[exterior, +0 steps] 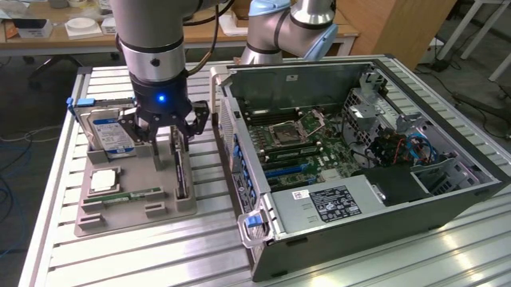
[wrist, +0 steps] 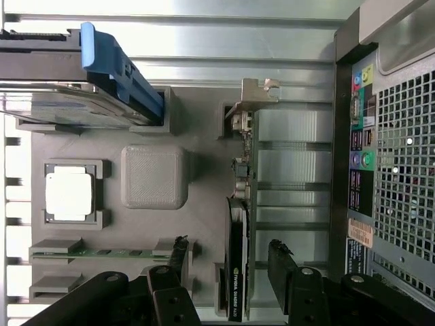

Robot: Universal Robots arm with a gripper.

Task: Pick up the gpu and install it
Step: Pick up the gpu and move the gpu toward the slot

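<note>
Your gripper (exterior: 170,142) hangs with jaws apart astride the gpu (wrist: 239,224), which stands on edge, unheld, in its slot of the grey tray (exterior: 131,215). A close made off-centre could tilt the thin card or jam it against the slot wall. The tray rests on a slatted metal table (exterior: 160,257) beside the open computer case (exterior: 343,197), a wooden desk (exterior: 72,42) behind
</note>
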